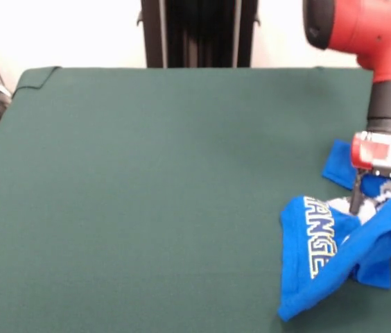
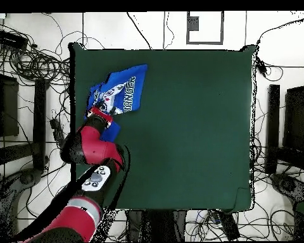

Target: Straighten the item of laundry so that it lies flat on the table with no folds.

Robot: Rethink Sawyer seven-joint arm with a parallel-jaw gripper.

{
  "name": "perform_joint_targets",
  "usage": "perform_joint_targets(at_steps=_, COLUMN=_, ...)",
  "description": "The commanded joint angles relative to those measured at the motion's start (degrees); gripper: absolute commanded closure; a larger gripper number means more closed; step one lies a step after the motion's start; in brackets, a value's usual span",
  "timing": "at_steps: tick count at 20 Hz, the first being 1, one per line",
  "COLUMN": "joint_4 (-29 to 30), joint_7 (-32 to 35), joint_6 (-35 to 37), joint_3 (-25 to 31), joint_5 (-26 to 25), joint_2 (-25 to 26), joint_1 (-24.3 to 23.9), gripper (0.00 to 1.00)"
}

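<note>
Lying crumpled on the table (image 1: 147, 194), the shirt (image 1: 334, 253) sits close to one side edge: at the right of the front view, at the upper left of the overhead view. It is bright blue, bunched and folded over itself, with part of the white and yellow lettering showing on a turned-up panel at its left in the front view. A ridge of cloth runs from the lower left of the heap up toward the right edge of that view, and a separate flap pokes out behind, beside the wrist. In the overhead view the shirt (image 2: 116, 93) spreads as an uneven tilted patch with the print facing up, one corner reaching toward the table's middle.

The gripper (image 1: 372, 198) slants down from the red arm (image 1: 362, 31) onto the top of the heap, its dark fingers (image 1: 355, 193) sunk among the folds. Cloth hides one of the tips, but the fingers are apart, not closed on the fabric but merely resting in it. In the overhead view the arm (image 2: 91, 149) crosses the table's left edge and covers the shirt's nearer end.
</note>
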Motion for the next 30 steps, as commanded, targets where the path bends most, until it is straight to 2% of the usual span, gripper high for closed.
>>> perform_joint_targets(at_steps=1, joint_4=2.1, joint_7=2.9, joint_6=22.5, joint_3=-2.6, joint_5=3.8, joint_2=6.4, joint_1=2.4, gripper=0.0)
perform_joint_targets(at_steps=2, joint_4=1.6, joint_7=2.8, joint_6=23.3, joint_3=-3.7, joint_5=3.4, joint_2=7.1, joint_1=2.8, gripper=0.0)
perform_joint_targets(at_steps=3, joint_4=0.9, joint_7=3.7, joint_6=23.0, joint_3=-4.4, joint_5=1.6, joint_2=7.7, joint_1=2.6, gripper=1.0)
perform_joint_targets(at_steps=7, joint_4=-0.8, joint_7=4.2, joint_6=26.1, joint_3=-7.2, joint_5=1.3, joint_2=9.3, joint_1=3.8, gripper=1.0)
perform_joint_targets(at_steps=19, joint_4=-2.1, joint_7=4.4, joint_6=27.9, joint_3=-10.4, joint_5=-0.6, joint_2=10.7, joint_1=4.0, gripper=1.0)
perform_joint_targets(at_steps=25, joint_4=-3.1, joint_7=7.3, joint_6=37.1, joint_3=-19.8, joint_5=0.6, joint_2=15.5, joint_1=7.9, gripper=1.0)
perform_joint_targets(at_steps=30, joint_4=-2.7, joint_7=10.9, joint_6=38.4, joint_3=-26.1, joint_5=1.4, joint_2=19.9, joint_1=10.5, gripper=1.0)
